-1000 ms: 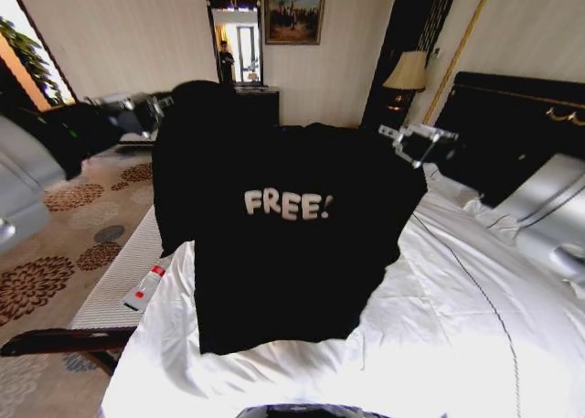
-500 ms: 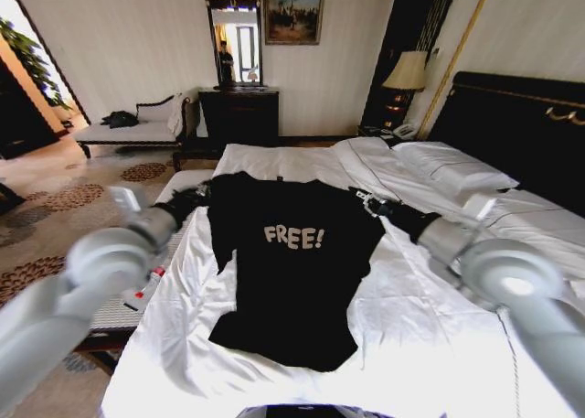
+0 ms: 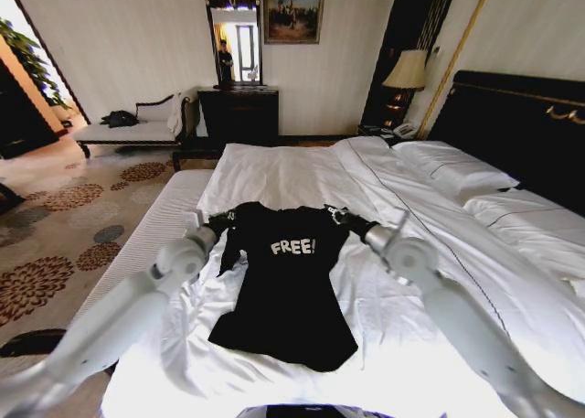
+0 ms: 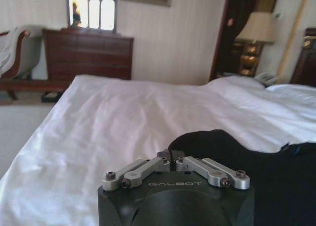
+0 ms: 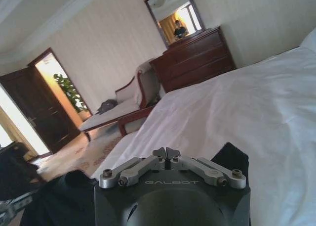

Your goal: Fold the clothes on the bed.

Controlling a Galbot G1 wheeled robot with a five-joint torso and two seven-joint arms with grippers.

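Support: large white-sheeted bed (image 3: 302, 176) with dark wooden headboard (image 3: 512, 130)
On it: black short-sleeved "FREE" T-shirt (image 3: 288, 290), upper part held up by both grippers, well apart from the headboard; white pillows (image 3: 452, 169) beside the headboard

White "FREE!" lettering on chest of black T-shirt (image 3: 285, 290), centre of head view, shirt held at the shoulders by both grippers. "GALBOT" embossed on black body of left gripper (image 4: 171, 156), bottom centre of left wrist view. Same "GALBOT" mark on body of right gripper (image 5: 166, 153), bottom centre of right wrist view. No other text legible.
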